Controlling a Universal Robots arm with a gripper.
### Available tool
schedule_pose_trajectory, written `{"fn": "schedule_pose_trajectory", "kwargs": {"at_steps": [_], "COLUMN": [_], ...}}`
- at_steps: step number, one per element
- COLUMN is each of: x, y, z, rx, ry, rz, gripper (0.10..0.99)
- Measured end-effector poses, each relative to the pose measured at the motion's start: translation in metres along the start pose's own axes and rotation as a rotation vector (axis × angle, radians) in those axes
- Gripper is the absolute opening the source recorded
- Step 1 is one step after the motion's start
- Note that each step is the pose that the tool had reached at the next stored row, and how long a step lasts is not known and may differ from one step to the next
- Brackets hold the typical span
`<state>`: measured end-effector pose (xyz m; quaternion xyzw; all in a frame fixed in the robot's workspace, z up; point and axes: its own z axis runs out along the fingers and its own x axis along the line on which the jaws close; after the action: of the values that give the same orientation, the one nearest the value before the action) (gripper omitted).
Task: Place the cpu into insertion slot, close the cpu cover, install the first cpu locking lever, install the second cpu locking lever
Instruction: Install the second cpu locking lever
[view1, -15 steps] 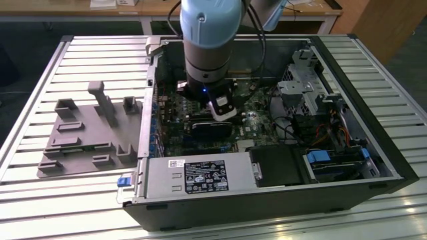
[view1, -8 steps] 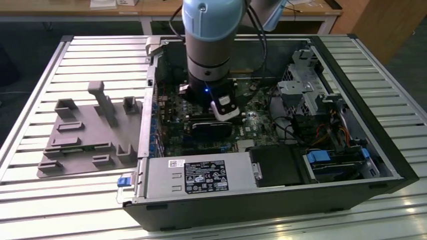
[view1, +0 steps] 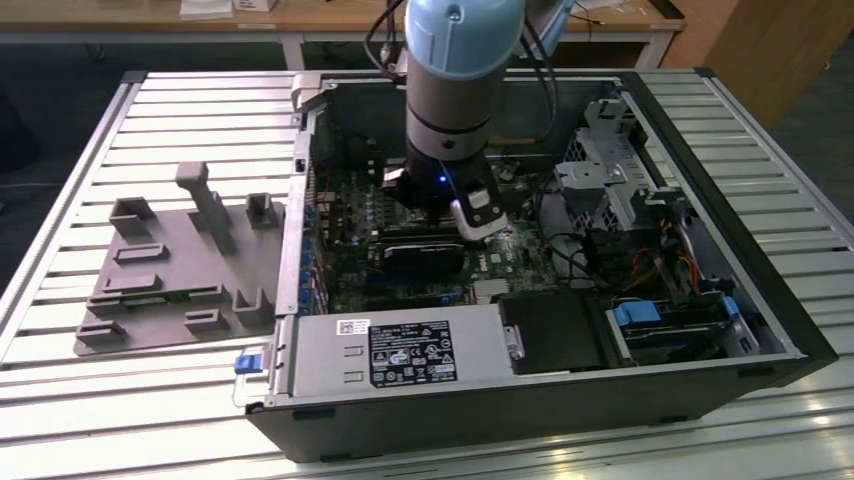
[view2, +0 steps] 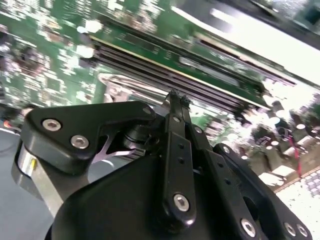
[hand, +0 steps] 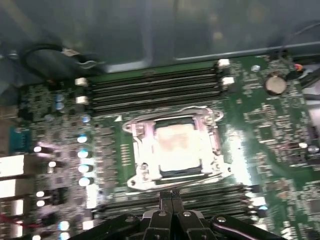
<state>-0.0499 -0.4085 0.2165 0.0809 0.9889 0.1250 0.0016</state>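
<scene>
The claw (hand: 171, 196), fingers pressed together and empty, hovers just beside the socket's near edge (chip (hand: 177, 146) seated under the cover (hand: 141, 150)).

Slatted metal tabletop (view1: 160, 120), brightly lit, with glare along its near edge. Beyond its far edge: wooden benches (view1: 320, 15) on pale legs, a wooden panel (view1: 761, 50), dark floor (view1: 54, 110).

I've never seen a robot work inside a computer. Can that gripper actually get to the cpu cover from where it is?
Probably yes. The gripper, fingers shut, hangs just beside the cpu cover, which lies flat around the cpu. Nothing stands between them; only low memory slots flank the socket.
</scene>
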Motion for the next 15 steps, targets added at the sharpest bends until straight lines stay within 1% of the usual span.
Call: {"fn": "schedule_pose_trajectory", "kwargs": {"at_steps": [2,4,6,12,15], "x": [-0.0044,-0.0055,-0.0056,-0.0036,-0.0025], "y": [0.0015,0.0033,0.0065,0.0221,0.03], "z": [0.0003,0.0008,0.0015,0.0056,0.0077], "rx": [0.002,0.005,0.01,0.054,0.079], "ry": [-0.0004,-0.0008,-0.0017,-0.0088,-0.0128], "rz": [0.0,0.0,0.0,-0.001,-0.002], "gripper": [0.102,0.102,0.102,0.102,0.102]}}
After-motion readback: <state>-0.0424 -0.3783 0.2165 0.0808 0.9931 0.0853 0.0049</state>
